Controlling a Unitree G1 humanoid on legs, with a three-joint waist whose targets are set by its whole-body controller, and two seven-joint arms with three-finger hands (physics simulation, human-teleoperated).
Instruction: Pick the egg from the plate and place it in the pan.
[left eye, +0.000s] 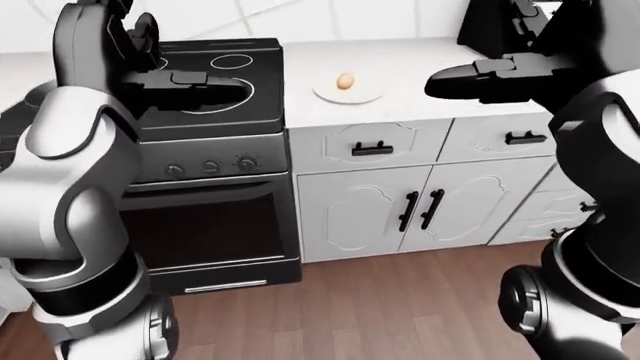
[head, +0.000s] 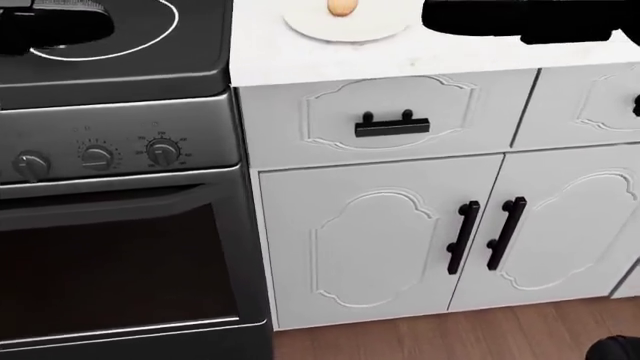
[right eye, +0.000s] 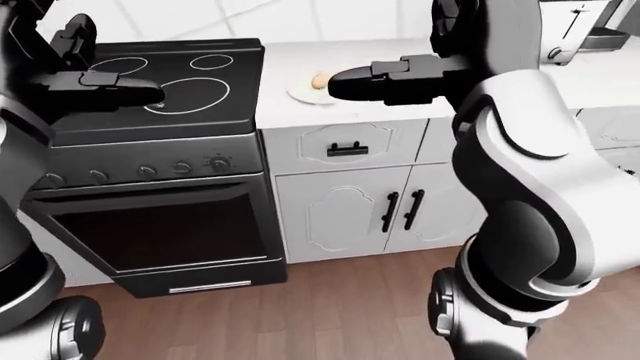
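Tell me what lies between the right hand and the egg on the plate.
Nothing: in the left-eye view only bare white counter separates the right hand from the egg on its plate.

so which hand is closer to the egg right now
Right. In the left-eye view the right hand hovers just right of the egg on its plate, while the left hand is farther off to the left, over the stove.
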